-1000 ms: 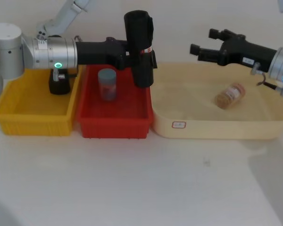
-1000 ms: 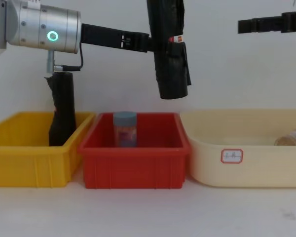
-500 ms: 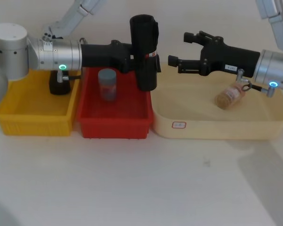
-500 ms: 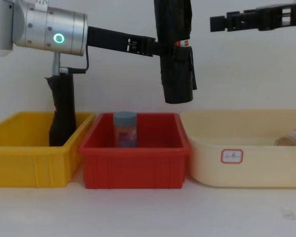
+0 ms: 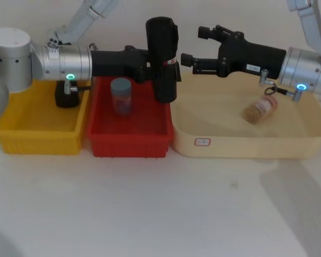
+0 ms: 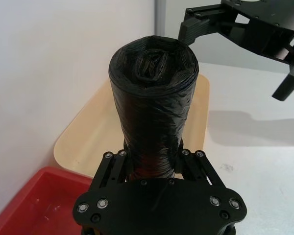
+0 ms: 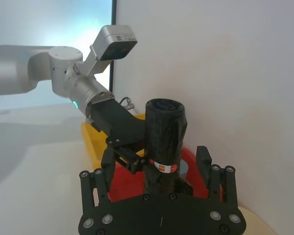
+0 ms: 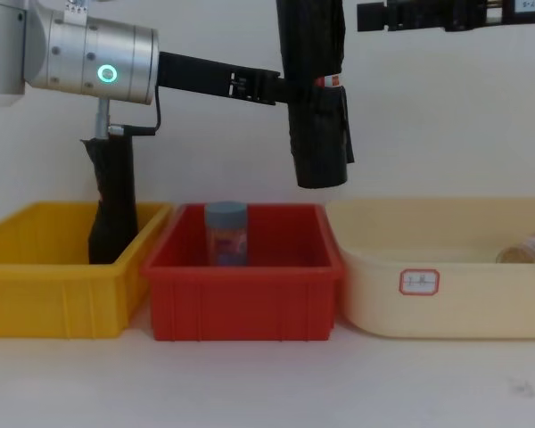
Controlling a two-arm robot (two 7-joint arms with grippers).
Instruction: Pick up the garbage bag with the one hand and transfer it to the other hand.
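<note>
Black garbage bag (image 5: 161, 37) clamped in left pincer (image 5: 163, 68), right pincer (image 5: 193, 45) spread beside it.

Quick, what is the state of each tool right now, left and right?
Left tool: closed on the garbage bag.
Right tool: open, holding nothing.

Bright, even overhead light leaves faint, soft shadows on the white table (image 5: 150, 214), slightly hazy throughout.
</note>
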